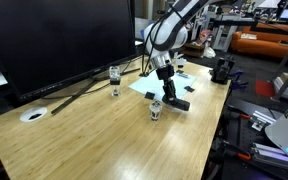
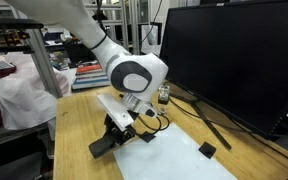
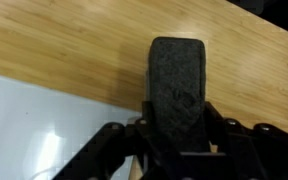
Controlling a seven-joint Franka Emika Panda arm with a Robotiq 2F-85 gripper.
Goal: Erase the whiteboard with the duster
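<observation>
White and glossy, the whiteboard (image 3: 34, 130) is seen lying flat on the wooden counter (image 3: 74, 40) at the left of the wrist view. At centre, the black duster (image 3: 177, 80) is clamped between the jaws, its far end over bare wood.

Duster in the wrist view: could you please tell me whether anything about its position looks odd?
Yes. The duster, held in the tool, reaches out over the bare wooden table, beyond the edge of the whiteboard that it should wipe. Nothing looks spilled or damaged.
</observation>
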